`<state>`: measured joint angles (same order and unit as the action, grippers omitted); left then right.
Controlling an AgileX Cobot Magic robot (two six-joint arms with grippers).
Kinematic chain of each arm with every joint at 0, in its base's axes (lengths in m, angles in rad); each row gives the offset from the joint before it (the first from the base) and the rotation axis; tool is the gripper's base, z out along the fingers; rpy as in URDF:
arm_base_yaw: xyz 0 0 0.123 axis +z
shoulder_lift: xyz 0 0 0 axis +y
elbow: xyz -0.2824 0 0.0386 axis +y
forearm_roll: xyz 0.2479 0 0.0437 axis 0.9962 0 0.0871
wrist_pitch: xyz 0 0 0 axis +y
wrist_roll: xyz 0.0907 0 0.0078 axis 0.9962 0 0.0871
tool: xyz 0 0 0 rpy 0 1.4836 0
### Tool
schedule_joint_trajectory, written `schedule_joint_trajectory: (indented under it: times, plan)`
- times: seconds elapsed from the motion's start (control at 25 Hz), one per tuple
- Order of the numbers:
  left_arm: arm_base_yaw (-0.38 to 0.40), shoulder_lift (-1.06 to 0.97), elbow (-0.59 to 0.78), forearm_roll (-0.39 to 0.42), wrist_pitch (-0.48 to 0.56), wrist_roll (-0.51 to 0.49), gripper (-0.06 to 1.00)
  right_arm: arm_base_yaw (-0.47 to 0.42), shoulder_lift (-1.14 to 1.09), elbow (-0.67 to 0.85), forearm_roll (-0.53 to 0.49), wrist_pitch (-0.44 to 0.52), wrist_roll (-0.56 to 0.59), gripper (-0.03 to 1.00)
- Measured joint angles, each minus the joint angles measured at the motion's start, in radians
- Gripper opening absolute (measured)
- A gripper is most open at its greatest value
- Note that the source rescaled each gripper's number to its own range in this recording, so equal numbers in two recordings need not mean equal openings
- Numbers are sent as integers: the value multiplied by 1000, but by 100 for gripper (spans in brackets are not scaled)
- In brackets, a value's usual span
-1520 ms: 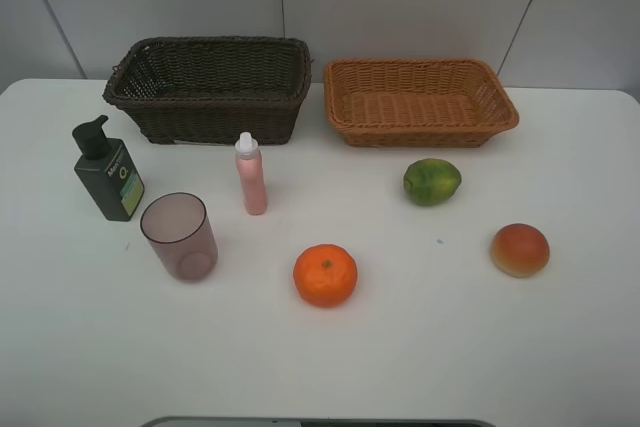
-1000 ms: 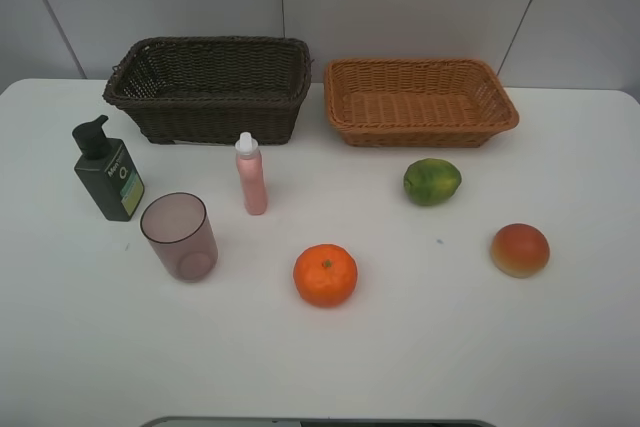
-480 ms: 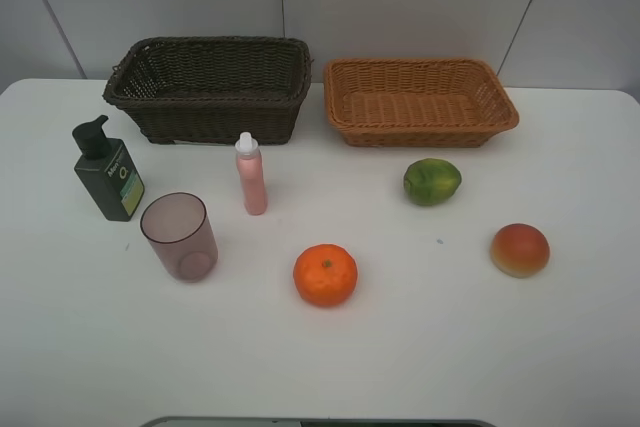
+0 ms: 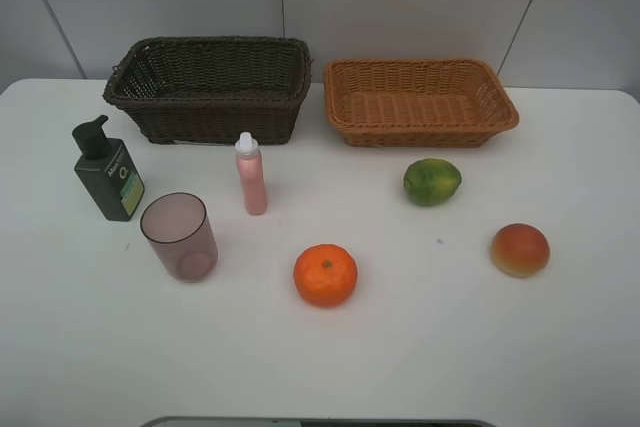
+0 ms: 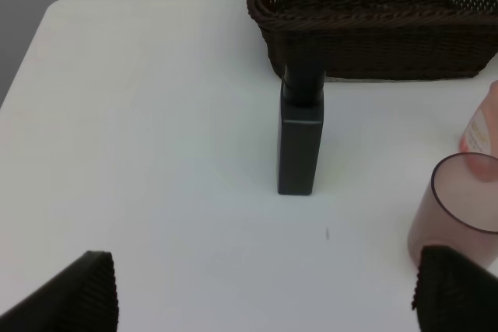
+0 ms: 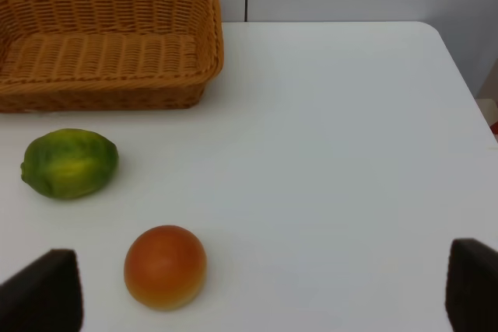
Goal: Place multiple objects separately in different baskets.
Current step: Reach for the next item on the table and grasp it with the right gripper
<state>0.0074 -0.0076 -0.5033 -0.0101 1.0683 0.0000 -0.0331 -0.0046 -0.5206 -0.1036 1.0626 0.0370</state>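
Neither arm shows in the high view, so I read both poses from the wrist views only.

Left claw (image 5: 268, 295): jaws wide apart, nothing between them. Only the two dark fingertips (image 5: 89, 293) show at the frame's edge, above bare tabletop (image 4: 400, 357). It points across the tabletop toward the dark brown basket (image 4: 215, 119). The dark green pump bottle (image 5: 300, 145) stands upright in line with the gap between the fingers and well ahead of them. The pinkish cup (image 5: 459, 207) is close to one fingertip; I can't tell if they touch.

Right claw (image 6: 257, 289): jaws also spread wide and empty, with the tips just in frame. It faces the orange-tan basket (image 6: 109, 95). The red-yellow fruit (image 6: 165, 266) lies near one fingertip but apart from it, and the green fruit (image 6: 70, 162) is further on, short of the basket.

All six objects sit on the tabletop, none in a basket. The pump bottle (image 4: 110, 175) is at the left, with the cup (image 4: 180, 237) upright just beside it. The small pink bottle (image 4: 251, 177) stands upright in front of the dark basket. The orange (image 4: 325, 275) is near the middle. The green fruit (image 4: 432, 181) is in front of the orange-tan basket (image 4: 420, 133), and the red-yellow fruit (image 4: 520, 249) is off to the right. The baskets stand side by side at the back, close together.
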Motion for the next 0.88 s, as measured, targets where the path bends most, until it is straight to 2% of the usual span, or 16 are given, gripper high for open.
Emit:
schedule_joint_trajectory:
  times: [0.6, 0.88]
  plan:
    - [0, 0, 0, 0, 0, 0, 98, 0, 16, 0, 0, 0, 0, 96]
    - [0, 0, 0, 0, 0, 0, 98, 0, 363, -28, 33, -12, 0, 96]
